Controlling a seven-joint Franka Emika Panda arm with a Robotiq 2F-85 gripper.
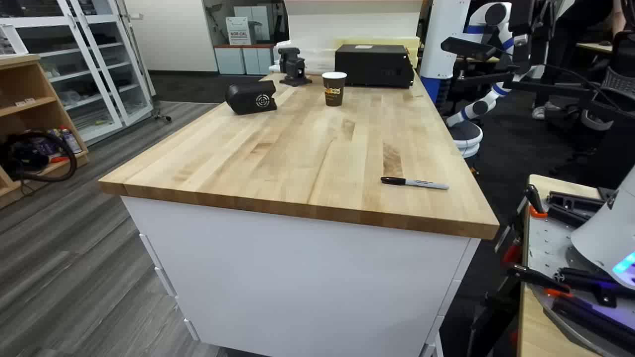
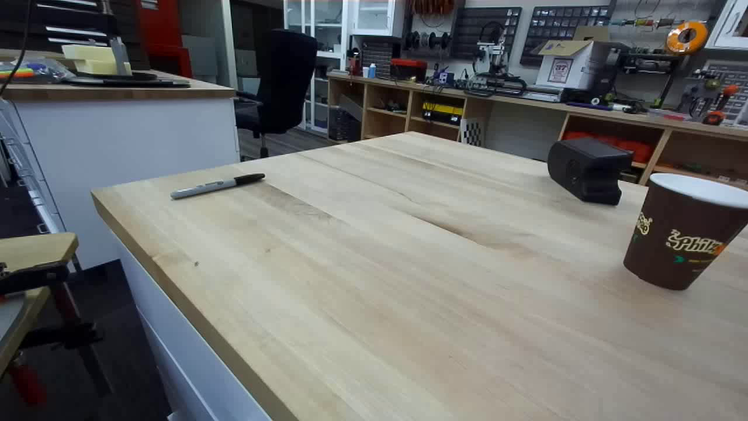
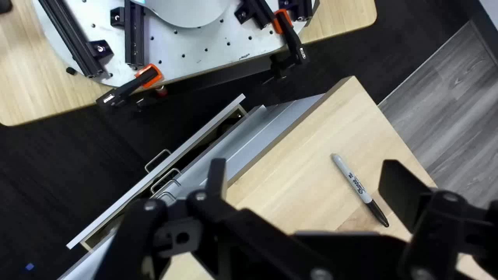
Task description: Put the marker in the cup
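The marker [image 1: 414, 183] lies flat near the near right end of the wooden table. It has a grey-white body and a black cap, and also shows in an exterior view [image 2: 218, 186] and in the wrist view [image 3: 357, 186]. The dark brown paper cup [image 1: 333, 92] with a white rim stands upright farther along the table. It also shows at the right edge of an exterior view [image 2: 681, 240]. My gripper [image 3: 303, 167] is open and empty above the table, with the marker below, nearer the right finger. The gripper is out of view in one exterior view; the cup is out of the wrist view.
A black boxy device [image 1: 251, 97] lies on the wooden table [image 1: 278, 153] left of the cup. A black case [image 1: 374, 65] and a black stand [image 1: 293, 67] are behind. Open drawers [image 3: 163, 175] stick out along the table's side, near the robot's mounting plate [image 3: 210, 46].
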